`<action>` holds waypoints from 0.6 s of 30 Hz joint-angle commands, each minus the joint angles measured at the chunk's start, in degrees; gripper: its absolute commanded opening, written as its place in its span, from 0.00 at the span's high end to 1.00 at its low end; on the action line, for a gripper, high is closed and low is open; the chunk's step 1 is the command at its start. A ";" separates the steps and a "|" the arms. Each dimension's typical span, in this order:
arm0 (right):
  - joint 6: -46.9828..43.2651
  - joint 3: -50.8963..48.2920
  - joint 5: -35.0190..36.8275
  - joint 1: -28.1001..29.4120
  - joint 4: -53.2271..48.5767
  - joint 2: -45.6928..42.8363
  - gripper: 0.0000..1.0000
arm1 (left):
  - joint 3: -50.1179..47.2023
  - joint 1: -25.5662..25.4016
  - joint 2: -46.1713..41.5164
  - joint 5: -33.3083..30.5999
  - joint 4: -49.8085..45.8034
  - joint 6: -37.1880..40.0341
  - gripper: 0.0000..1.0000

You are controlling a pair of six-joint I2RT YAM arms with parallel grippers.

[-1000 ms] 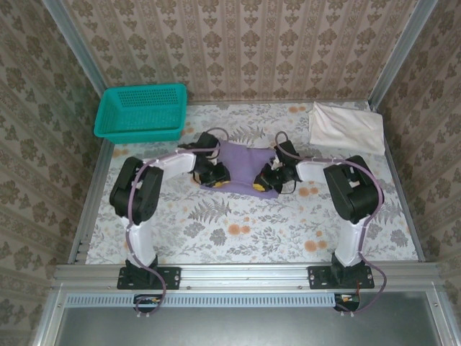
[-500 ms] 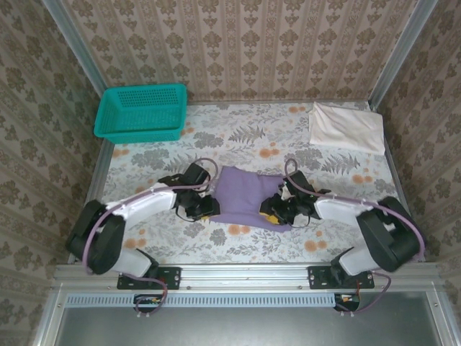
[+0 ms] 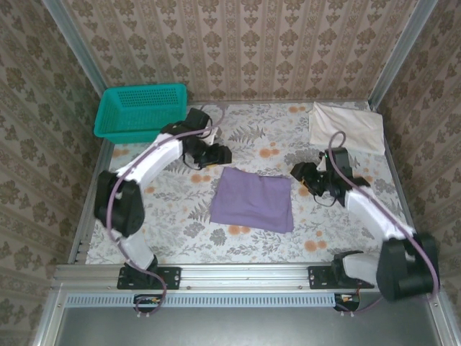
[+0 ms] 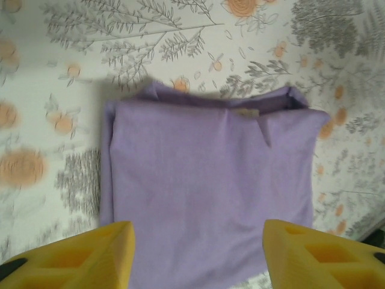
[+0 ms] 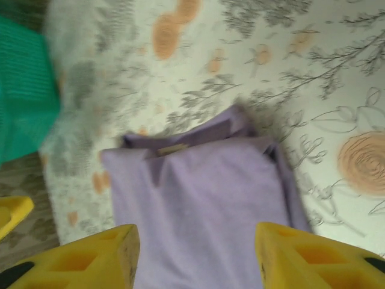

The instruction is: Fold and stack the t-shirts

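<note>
The lavender t-shirt lies folded into a flat rectangle in the middle of the table; it is also seen below the fingers in the left wrist view and the right wrist view. The off-white t-shirt lies folded at the back right corner. My left gripper hangs behind the lavender shirt's left corner, open and empty. My right gripper is off the shirt's right back corner, open and empty too.
A teal mesh basket stands at the back left, beside the left arm, and shows at the left edge of the right wrist view. Metal frame rails and wallpapered walls border the flowered tablecloth.
Both grippers carried the lavender shirt's edge toward the near side, let go and drew back. Left arm rose almost straight up, right arm toward the right. The shirt now lies folded.
</note>
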 commanded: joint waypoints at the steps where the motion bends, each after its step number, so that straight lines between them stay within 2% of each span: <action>1: -8.85 5.83 -0.44 -0.30 -6.03 9.19 0.47 | 6.30 0.29 7.78 2.17 -4.37 6.06 0.39; 8: -12.67 11.63 -0.92 -0.26 -7.55 20.97 0.41 | 16.00 1.19 18.98 -1.28 -7.19 9.13 0.38; 14: -14.85 12.01 -2.42 -0.18 -6.41 23.68 0.41 | 14.33 1.61 21.13 -0.91 -5.38 9.59 0.40; 18: -15.11 12.77 -3.71 -0.07 -5.80 25.66 0.47 | 13.85 1.71 22.48 -0.21 -4.62 9.51 0.40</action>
